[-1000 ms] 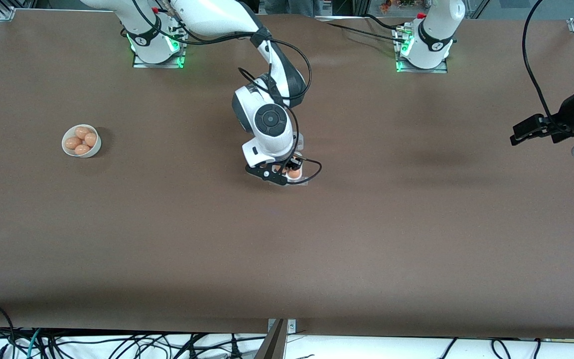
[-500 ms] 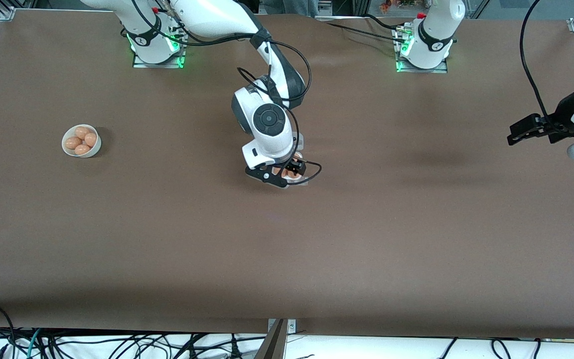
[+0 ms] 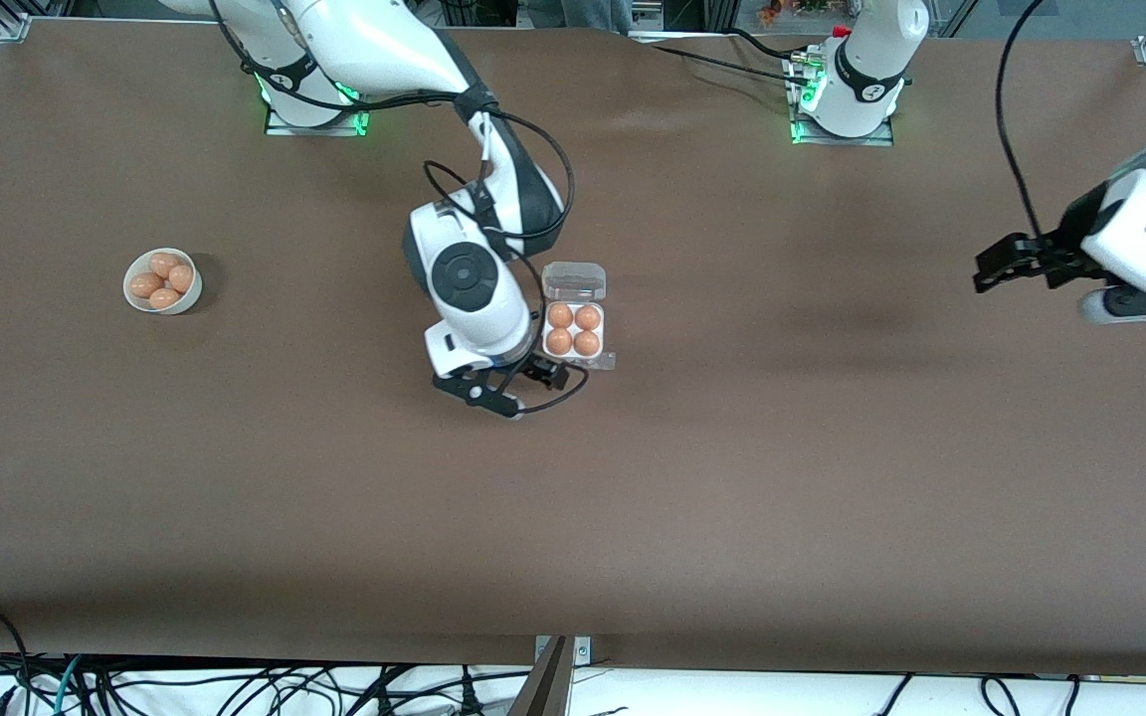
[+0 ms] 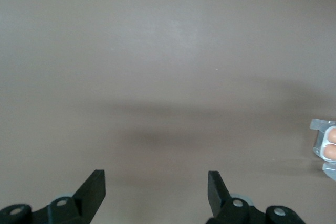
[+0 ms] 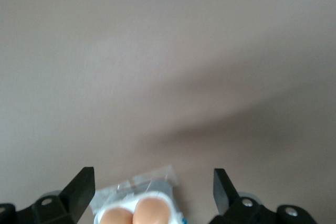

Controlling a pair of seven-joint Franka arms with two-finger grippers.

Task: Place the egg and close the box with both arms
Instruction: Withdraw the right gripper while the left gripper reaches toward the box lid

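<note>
Brown desk surface [image 3: 732, 477] with two white jointed robot arms based along the robots' edge. The right arm [image 3: 454, 268] reaches to mid-desk; its black two-finger right gripper [image 3: 525, 381] hangs well above the desk at the camera-side edge of the carton, fingers spread wide and holding nothing, as the right wrist view confirms [image 5: 152, 187]. The left arm [image 3: 1145, 234] moves inward over the left arm's end of the desk; its black left gripper [image 3: 993, 270] is likewise spread and empty [image 4: 156, 190]. The small square four-cell egg carton [image 3: 574, 330], a white tray, lies at mid-desk with its hinged clear plastic lid [image 3: 574, 281] open and folded toward the robots' edge. All four cells hold a smooth orange-brown egg [image 3: 587, 343]. A round white bowl [image 3: 193, 288] with four similar eggs sits toward the right arm's end of the desk.
</note>
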